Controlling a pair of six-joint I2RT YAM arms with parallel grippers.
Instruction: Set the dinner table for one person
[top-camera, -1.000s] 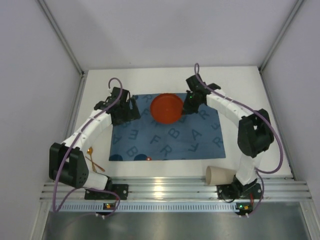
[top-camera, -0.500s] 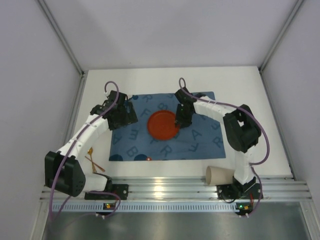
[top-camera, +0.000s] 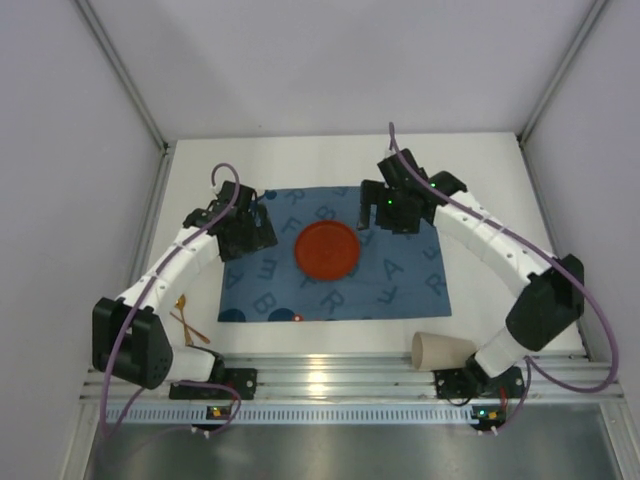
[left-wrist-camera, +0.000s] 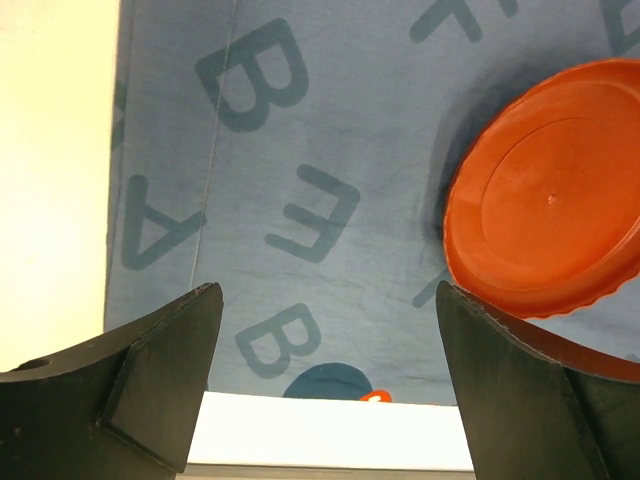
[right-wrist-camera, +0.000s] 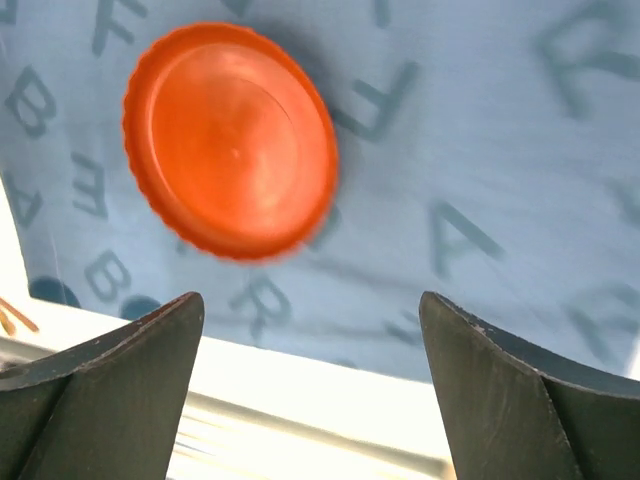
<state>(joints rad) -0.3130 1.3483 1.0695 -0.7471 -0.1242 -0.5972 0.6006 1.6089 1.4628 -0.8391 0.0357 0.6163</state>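
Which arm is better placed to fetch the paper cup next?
Probably right. The cup lies on its side beside the right arm's base, and the right gripper is open and empty.

You can read big dark letters (left-wrist-camera: 248, 75) printed all over the blue mat (top-camera: 410, 285) in the middle of the desk (top-camera: 300, 160). They face many ways, some sideways and some upside down. From above you can pick out B, R, A, F and E. The left wrist camera shows you two Bs, an A and an E. The right wrist camera shows you F, A, R, B and E, a bit blurry.
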